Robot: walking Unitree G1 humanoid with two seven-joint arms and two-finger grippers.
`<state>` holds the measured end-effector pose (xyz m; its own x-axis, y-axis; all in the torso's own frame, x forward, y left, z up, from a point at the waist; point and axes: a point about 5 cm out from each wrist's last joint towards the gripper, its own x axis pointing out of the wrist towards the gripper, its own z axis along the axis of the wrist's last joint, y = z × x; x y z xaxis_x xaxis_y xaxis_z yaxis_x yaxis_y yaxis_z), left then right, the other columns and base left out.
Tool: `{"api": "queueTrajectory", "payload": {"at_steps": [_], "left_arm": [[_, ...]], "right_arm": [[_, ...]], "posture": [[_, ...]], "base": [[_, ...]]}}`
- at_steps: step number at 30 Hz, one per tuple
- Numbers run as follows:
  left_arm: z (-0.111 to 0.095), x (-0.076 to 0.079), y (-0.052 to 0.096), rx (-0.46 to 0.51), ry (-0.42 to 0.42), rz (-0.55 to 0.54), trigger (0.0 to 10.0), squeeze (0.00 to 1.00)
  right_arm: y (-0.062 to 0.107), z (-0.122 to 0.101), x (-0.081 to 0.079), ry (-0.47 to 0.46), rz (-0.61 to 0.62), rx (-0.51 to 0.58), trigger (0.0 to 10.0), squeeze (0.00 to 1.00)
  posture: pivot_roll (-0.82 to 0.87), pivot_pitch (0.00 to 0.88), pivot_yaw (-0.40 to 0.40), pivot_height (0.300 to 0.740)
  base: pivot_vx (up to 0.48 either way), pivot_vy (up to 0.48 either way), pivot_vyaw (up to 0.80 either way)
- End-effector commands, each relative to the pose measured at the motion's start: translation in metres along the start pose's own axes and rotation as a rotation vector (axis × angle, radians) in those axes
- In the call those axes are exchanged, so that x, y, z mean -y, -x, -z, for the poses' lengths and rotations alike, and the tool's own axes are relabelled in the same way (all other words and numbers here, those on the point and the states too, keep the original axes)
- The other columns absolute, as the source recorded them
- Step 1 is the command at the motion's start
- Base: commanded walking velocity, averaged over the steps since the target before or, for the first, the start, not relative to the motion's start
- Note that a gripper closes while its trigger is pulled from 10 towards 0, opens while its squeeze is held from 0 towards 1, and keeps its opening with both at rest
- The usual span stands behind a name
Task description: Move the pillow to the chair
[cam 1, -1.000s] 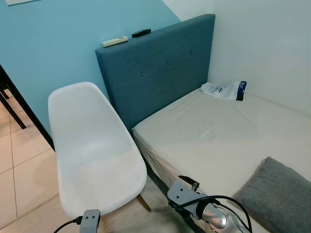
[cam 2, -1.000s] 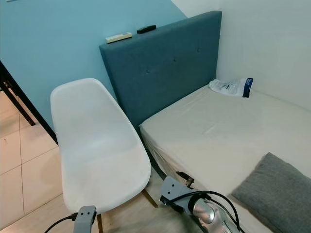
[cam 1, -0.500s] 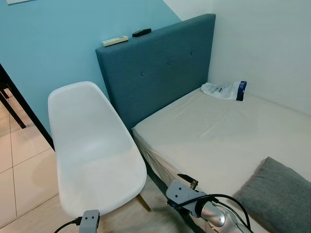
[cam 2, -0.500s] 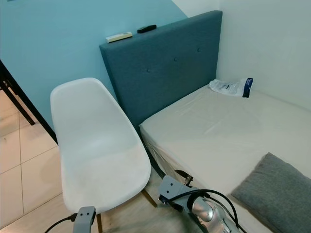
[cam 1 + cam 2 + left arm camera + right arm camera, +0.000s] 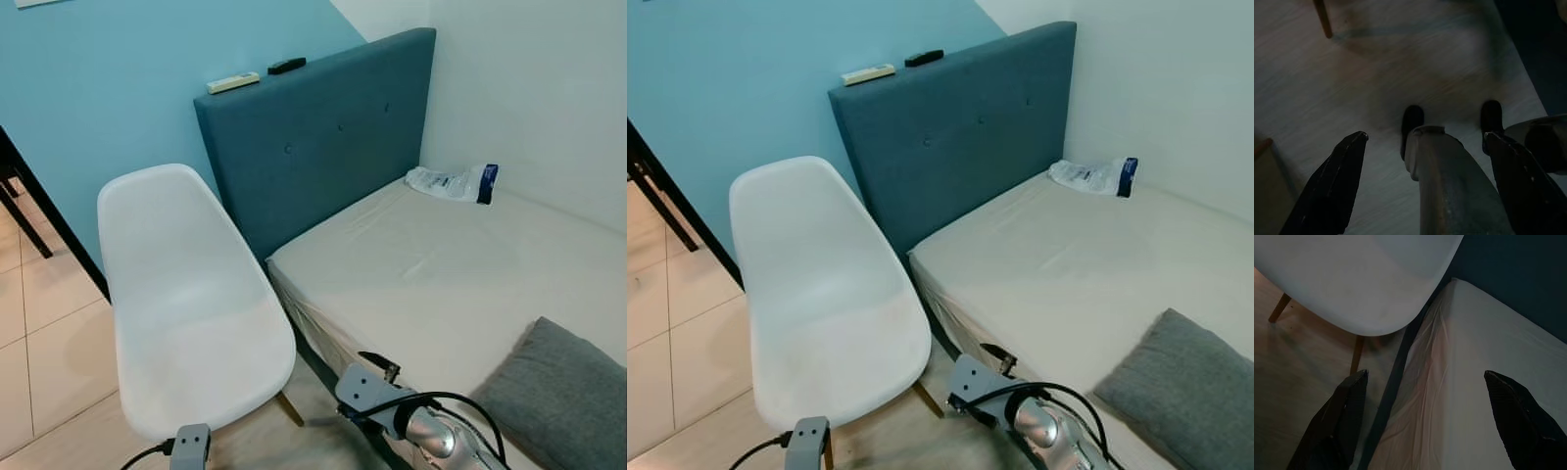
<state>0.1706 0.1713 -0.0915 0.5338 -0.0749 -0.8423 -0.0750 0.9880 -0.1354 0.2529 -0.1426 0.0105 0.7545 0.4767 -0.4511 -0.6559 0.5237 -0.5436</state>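
Both tools spread, empty; pillow (image 5: 560,387) on bed, beside right tool (image 5: 1425,421).

Looking forward and down from head height through both eye views, sharing the white chair (image 5: 191,304), the bed (image 5: 441,274) and the blue headboard (image 5: 960,127), at middling range. Left wrist view aimed straight down along the left claw (image 5: 1425,142) at the wooden floor (image 5: 1327,88), dim. Right wrist view pointing down past the right claw (image 5: 1425,377), close over chair edge and bed corner.
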Motion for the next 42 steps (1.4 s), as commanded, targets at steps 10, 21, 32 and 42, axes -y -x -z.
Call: {"api": "queueTrajectory", "payload": {"at_steps": [10,21,32,42], "left_arm": [[0.004,-0.007,0.002,-0.017,-0.002,-0.015,10.0,0.00],[-0.001,0.009,-0.002,-0.013,0.013,0.001,10.0,0.00],[0.008,0.001,0.001,-0.030,0.023,-0.014,10.0,0.00],[0.009,-0.002,0.001,-0.036,-0.002,-0.015,10.0,0.00]], "right_arm": [[-0.001,0.001,0.002,-0.017,-0.006,0.003,10.0,0.00],[0.001,0.005,0.002,-0.018,-0.008,0.001,10.0,0.00],[0.001,0.004,-0.001,0.006,-0.008,0.001,10.0,0.00],[0.000,0.000,-0.004,0.031,-0.008,0.018,10.0,0.00]], "posture": [[-0.11,0.000,0.049,0.740],[-0.13,0.000,0.012,0.740],[-0.12,0.000,0.017,0.740],[-0.13,0.000,0.036,0.740]], "base": [[0.000,0.000,0.00],[0.000,0.000,0.00],[0.000,0.000,0.00],[0.000,0.000,0.00]]}}
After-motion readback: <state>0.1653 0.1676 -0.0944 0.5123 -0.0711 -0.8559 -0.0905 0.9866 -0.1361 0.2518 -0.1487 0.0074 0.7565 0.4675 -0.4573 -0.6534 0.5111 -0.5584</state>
